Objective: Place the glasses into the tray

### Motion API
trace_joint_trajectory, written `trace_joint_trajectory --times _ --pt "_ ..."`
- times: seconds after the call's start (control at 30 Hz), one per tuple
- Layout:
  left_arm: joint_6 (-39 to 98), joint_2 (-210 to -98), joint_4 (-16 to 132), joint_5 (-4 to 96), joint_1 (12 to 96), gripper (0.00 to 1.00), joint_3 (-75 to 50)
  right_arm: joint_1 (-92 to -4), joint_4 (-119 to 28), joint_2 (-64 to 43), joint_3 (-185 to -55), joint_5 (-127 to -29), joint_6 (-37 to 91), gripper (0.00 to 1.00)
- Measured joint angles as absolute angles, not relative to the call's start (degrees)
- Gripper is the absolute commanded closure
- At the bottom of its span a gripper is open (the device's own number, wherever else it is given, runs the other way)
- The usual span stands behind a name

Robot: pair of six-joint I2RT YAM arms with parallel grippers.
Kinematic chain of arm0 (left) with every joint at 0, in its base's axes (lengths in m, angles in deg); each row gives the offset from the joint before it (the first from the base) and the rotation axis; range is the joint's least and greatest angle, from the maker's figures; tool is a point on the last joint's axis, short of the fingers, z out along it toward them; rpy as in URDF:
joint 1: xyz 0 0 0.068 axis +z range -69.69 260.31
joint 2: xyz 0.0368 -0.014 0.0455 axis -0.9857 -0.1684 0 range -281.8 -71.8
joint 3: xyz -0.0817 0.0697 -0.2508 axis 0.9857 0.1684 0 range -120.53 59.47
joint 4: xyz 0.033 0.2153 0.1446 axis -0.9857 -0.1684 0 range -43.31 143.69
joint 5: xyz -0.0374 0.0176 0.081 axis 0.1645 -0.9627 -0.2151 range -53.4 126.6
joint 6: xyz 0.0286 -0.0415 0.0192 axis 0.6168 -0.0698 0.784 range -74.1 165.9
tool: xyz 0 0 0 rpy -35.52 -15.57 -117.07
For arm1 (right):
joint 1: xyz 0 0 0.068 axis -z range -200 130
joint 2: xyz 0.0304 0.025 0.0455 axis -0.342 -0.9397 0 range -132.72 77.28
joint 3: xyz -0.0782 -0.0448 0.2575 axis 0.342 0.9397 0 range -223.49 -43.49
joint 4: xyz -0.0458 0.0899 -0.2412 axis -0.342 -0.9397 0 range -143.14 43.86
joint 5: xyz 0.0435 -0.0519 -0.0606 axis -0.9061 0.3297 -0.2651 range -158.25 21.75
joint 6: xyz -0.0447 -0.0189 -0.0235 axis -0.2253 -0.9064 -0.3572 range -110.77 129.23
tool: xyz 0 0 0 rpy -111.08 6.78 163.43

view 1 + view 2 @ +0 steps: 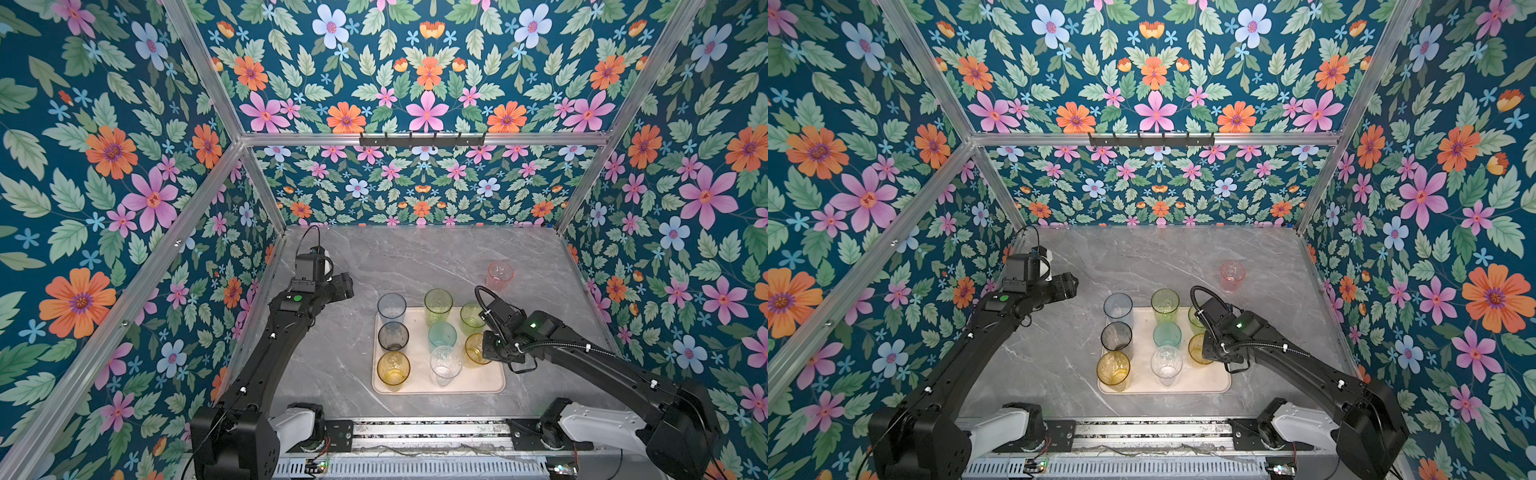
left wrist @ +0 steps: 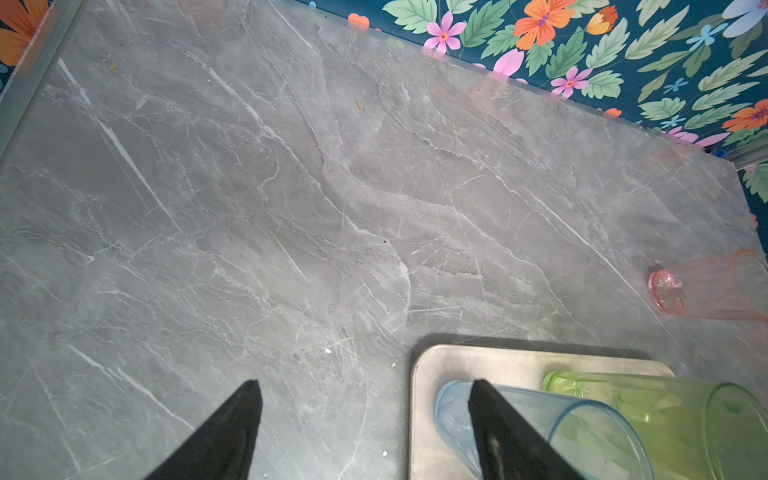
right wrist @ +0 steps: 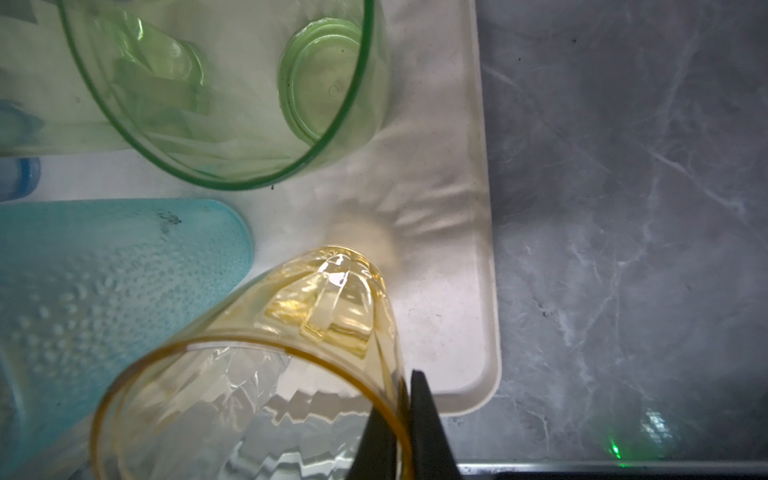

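The beige tray lies at the table's middle and holds several upright glasses: blue, smoke grey, amber, yellow-green, green, teal and clear. My right gripper is shut on the rim wall of a yellow glass, one finger inside and one outside, over the tray's right side. A pink glass stands alone on the table behind the tray. My left gripper hangs open and empty left of the tray's far corner, beside the blue glass.
Grey marble table enclosed by floral walls on three sides. An aluminium rail with both arm bases runs along the front edge. Bare tabletop lies left of the tray and across the back.
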State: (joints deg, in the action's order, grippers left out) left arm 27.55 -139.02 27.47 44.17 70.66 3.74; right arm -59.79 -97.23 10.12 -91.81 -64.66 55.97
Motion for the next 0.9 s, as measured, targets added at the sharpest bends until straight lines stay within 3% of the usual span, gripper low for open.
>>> trace_joint_trajectory --times 0.9 --pt "27.6 -139.2 27.5 45.0 70.7 0.18 3.8 -59.8 -97.0 5.9 -93.5 -61.9 55.5 1.0"
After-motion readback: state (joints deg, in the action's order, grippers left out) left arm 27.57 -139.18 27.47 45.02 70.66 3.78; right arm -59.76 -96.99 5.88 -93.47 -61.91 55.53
